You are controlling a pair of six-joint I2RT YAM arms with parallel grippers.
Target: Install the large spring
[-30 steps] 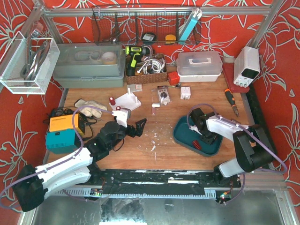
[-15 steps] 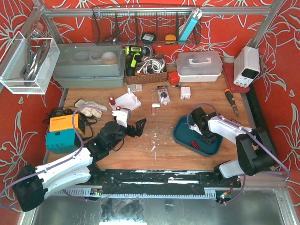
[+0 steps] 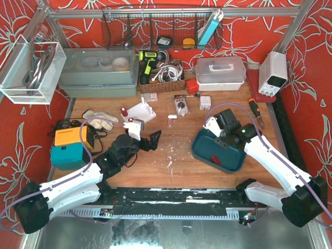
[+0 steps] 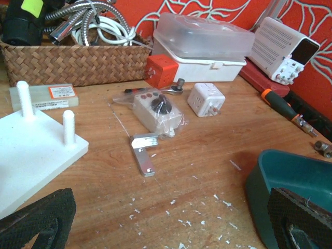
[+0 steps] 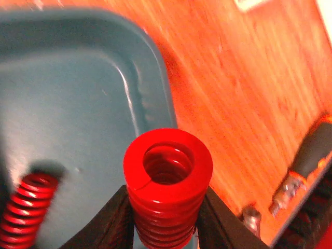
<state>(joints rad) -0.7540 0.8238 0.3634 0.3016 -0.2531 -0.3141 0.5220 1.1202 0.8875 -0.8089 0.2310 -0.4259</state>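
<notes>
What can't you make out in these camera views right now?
The large spring: in the right wrist view, its lower coils are hidden between the fingers. In the top view the right arm covers it.
The second spring: right wrist view, blurred and cut off by the bottom edge.
The white peg base: left wrist view, cut off by the left edge.
The left gripper: the left wrist view shows only its pad corners.

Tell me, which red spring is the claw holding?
The fat red spring, squeezed in the right claw with its hole facing the wrist camera. The other red spring lies loose in the teal tray, with nothing gripping it.
</notes>
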